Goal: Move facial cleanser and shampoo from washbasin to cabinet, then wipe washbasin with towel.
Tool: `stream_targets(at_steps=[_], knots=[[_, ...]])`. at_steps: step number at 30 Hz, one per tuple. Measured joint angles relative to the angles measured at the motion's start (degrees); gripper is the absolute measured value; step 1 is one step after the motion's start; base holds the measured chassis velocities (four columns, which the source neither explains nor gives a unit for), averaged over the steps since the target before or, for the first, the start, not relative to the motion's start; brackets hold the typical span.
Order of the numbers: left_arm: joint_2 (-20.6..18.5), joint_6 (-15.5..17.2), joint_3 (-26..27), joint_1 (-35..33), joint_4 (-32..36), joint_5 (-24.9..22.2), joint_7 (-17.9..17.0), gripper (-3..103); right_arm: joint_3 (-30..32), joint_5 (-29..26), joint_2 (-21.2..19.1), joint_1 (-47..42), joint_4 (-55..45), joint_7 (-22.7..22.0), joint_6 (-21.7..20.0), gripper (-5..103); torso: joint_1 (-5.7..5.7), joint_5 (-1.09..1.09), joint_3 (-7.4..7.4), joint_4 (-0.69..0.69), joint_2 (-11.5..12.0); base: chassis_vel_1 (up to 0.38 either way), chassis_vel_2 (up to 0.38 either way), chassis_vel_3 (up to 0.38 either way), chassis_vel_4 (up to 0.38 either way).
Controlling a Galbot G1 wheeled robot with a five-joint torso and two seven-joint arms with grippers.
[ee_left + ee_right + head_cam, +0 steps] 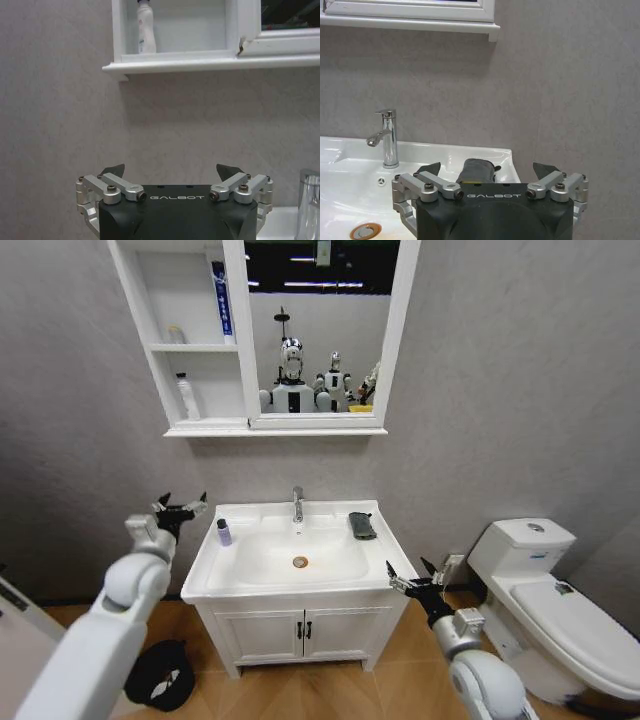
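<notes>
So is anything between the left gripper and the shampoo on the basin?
Nothing visible. The left gripper, open, hangs beside the washbasin's left edge; the shampoo stands alone on the left rim with bare ceramic between. The facial cleanser already sits on the cabinet's lowest shelf.

Even, soft indoor light; wide-angle bowing at edges
</notes>
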State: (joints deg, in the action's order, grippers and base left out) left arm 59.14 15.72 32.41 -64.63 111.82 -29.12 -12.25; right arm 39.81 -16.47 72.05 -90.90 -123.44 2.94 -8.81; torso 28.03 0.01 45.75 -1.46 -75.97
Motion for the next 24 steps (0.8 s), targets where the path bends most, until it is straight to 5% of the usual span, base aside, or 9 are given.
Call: stream_targets(at_steps=[2, 9, 24], knots=[[2.28, -3.31, -0.78, -1.44, -3.06, 3.21, 2.11, 100, 0.24, -0.19, -0.06, -0.27, 0.04, 0.03, 0.33, 100, 0.00, 0.00, 0.00, 0.01, 0.00, 0.000, 0.000, 0.000, 0.000], [6.62, -5.59, -4.04, 1.37, -13.37, 9.92, 5.52, 100, -0.26, -0.06, 0.24, -0.01, 0.12, 0.14, 0.45, 100, 0.01, 0.00, 0.01, 0.00, 0.00, 0.000, 0.000, 0.000, 0.000], [10.46, -8.87, -5.63, 9.66, -25.10, 13.52, 7.61, 100, 0.84, -1.35, -0.21, -0.47, 0.76, 0.13, 0.90, 100, 0.02, 0.00, 0.01, 0.00, 0.01, 0.000, 0.000, 0.000, 0.000]])
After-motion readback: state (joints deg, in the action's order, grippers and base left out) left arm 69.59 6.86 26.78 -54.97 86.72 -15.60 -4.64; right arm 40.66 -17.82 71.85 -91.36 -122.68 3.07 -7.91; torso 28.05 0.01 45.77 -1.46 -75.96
